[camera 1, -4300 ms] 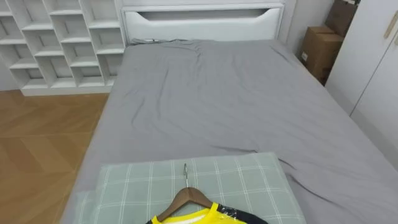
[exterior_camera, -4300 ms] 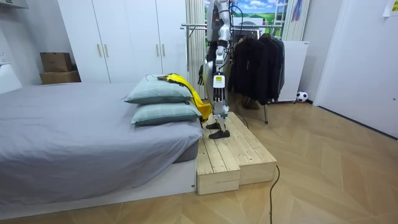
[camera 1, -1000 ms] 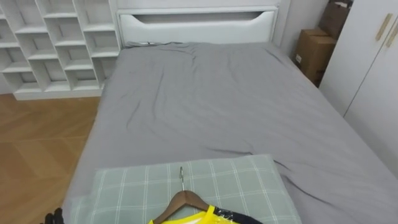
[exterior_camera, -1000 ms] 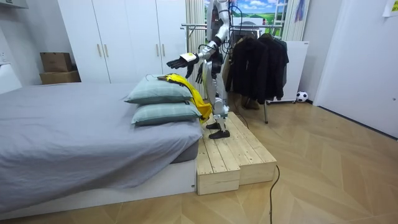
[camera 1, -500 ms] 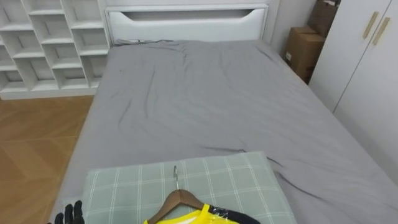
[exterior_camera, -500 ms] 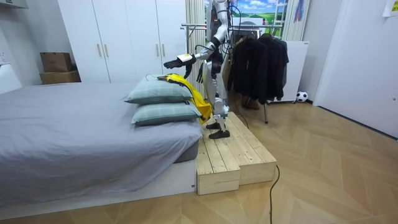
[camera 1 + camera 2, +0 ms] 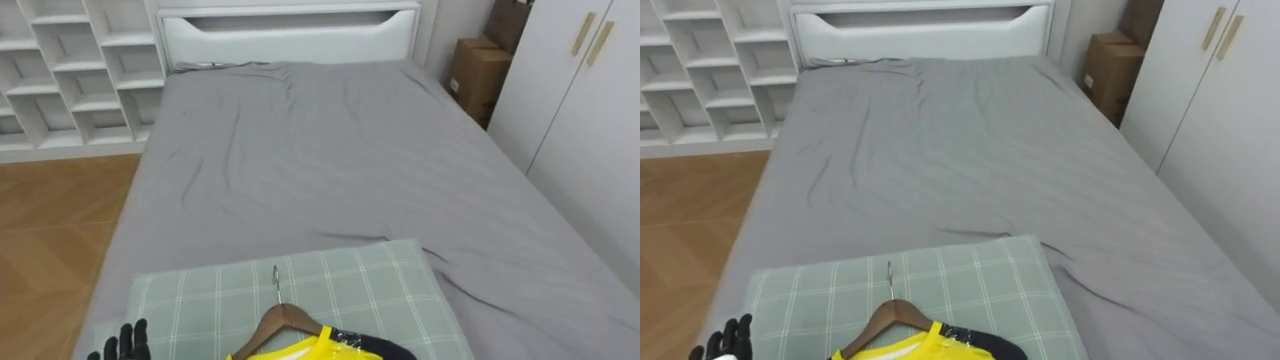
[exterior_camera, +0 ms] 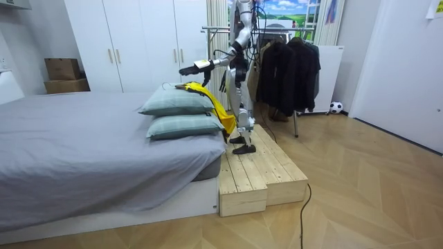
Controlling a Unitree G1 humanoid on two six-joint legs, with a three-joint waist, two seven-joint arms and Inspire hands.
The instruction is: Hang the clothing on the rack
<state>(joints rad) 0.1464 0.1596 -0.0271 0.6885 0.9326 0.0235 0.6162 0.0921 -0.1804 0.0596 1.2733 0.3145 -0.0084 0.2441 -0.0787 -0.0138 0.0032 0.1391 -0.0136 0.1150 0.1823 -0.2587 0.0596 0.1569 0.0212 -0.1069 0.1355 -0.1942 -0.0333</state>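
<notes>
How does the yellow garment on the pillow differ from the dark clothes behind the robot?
Colour: the yellow garment is bright yellow with dark trim; the dark clothes look black.
Pose: the yellow garment lies on the upper pillow and drapes over its end; the dark clothes hang from the rack.
Hanger: the yellow garment's wooden hanger lies on the pillow; the dark clothes' hangers are too small to tell.
Shared: both are clothing.

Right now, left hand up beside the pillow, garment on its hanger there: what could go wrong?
The open left hand sits at the pillow's left edge, off from the wooden hanger; its hook lies flat, so a grasp may catch pillow cloth instead.
The yellow garment hangs over the pillow edge; lifting may slide it off.
The robot stands on a raised wooden platform; turning to the clothes rack risks a misstep.
</notes>
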